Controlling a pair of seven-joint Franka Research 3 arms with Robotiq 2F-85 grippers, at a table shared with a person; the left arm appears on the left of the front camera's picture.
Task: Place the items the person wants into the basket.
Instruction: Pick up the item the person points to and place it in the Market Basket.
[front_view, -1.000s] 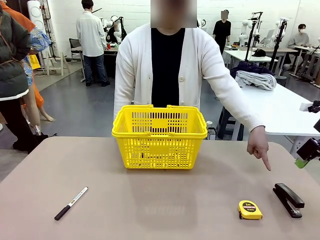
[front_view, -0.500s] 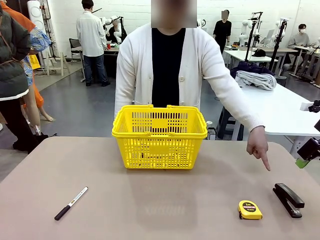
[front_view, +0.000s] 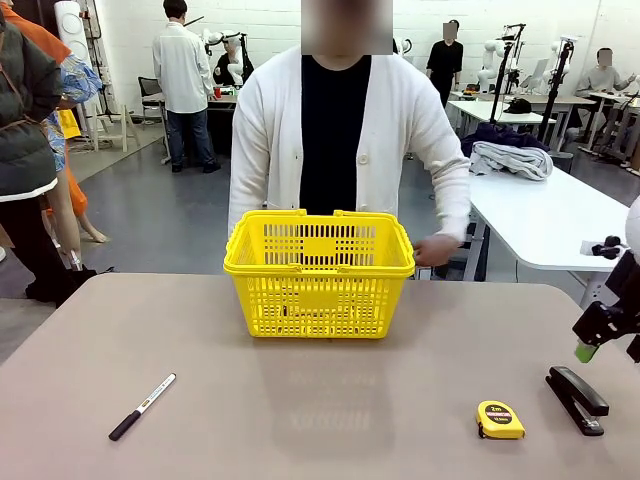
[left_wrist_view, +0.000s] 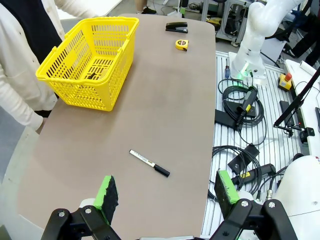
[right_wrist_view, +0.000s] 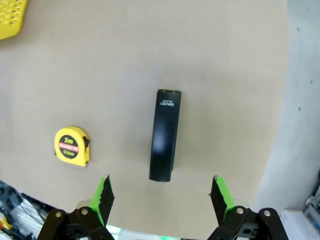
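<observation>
So the yellow basket (front_view: 319, 272) sits on the far middle of the tabletop (front_view: 300, 400), right in front of the person (front_view: 345, 140), whose hand (front_view: 436, 249) is just beside the basket's right rim. There's something dark at the bottom of the basket, can't tell what.

The black stapler (front_view: 577, 399) lies flat near the right edge of the tabletop, with the little yellow tape measure (front_view: 499, 419) just to its left, not touching. The right gripper (front_view: 600, 340) hangs above the stapler, a bit toward the person, jaws spread wide, nothing in them. From the right wrist camera the stapler (right_wrist_view: 165, 135) sits between the green pads (right_wrist_view: 102, 195), well below them.

The left gripper (left_wrist_view: 165, 192) is wide open too, empty, up above the near left end of the tabletop. A black-capped marker (front_view: 141, 406) lies there on its own, well apart from everything else.
</observation>
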